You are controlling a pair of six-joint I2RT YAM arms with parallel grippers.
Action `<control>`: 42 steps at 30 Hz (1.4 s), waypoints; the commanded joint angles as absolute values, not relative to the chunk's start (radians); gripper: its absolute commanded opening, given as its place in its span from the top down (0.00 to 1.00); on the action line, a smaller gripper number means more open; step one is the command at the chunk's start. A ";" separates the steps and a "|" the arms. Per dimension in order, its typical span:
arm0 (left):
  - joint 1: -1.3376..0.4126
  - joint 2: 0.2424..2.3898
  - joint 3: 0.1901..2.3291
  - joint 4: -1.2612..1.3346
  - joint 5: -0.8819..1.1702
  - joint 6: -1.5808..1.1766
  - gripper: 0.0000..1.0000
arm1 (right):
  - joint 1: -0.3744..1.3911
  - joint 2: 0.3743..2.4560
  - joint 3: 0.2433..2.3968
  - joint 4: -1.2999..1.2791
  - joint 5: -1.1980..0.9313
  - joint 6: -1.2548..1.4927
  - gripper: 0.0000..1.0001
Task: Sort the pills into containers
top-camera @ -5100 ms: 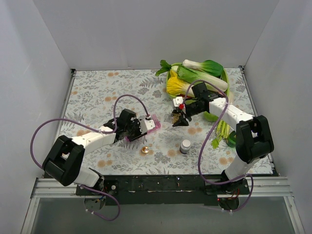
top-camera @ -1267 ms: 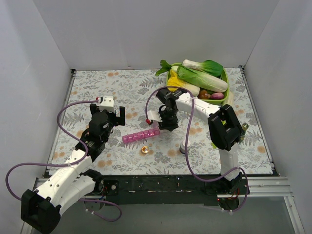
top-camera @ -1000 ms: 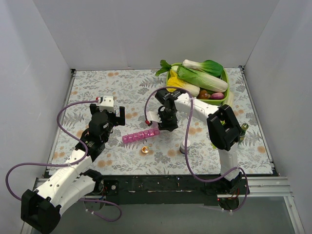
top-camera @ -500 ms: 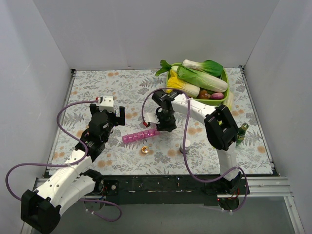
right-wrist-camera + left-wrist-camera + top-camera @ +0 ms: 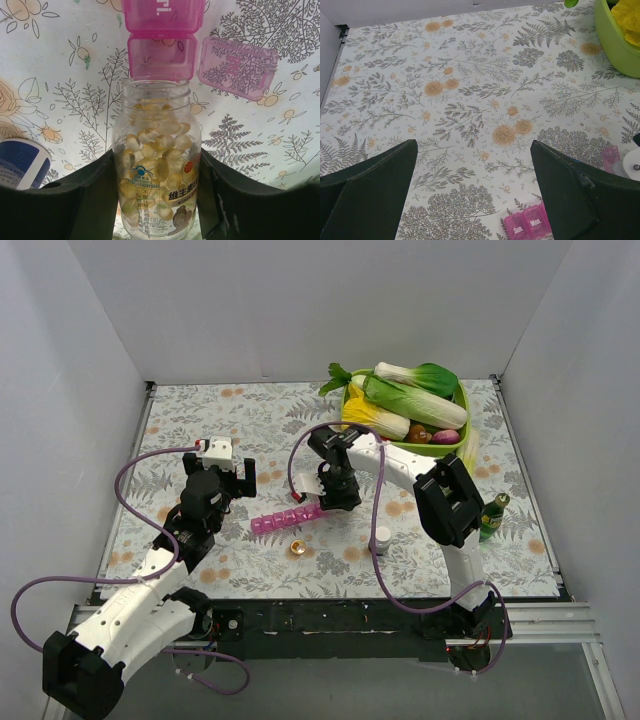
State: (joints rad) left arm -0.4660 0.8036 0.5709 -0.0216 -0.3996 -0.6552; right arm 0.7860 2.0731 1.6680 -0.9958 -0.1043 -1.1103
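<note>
Right tool [image 5: 157,200] part-open, clamped on pill bottle [image 5: 156,165] full of capsules [image 5: 155,145]. Bottle mouth at end compartment of pink pill organiser [image 5: 288,518], lid [image 5: 237,67] flipped open. Organiser near bench [image 5: 200,420] centre, at 4 o'clock of left tool [image 5: 472,165] in top view. Left tool wide open, empty.

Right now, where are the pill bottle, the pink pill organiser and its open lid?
pill bottle [image 5: 156,165], right wrist view, middle of its clear body.
pink pill organiser [image 5: 288,518], top view, middle of the strip.
open lid [image 5: 237,67], right wrist view, centre of the flap.
</note>
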 commanded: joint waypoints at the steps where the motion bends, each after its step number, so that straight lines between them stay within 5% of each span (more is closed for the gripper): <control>1: -0.465 0.781 0.578 -0.009 -0.399 -0.661 0.02 | 0.795 2.075 1.712 -1.026 -0.084 -1.103 0.96; 42: -0.465 0.773 0.580 -0.011 -0.380 -0.660 0.02 | 0.842 2.095 1.756 -1.060 0.041 -1.083 0.96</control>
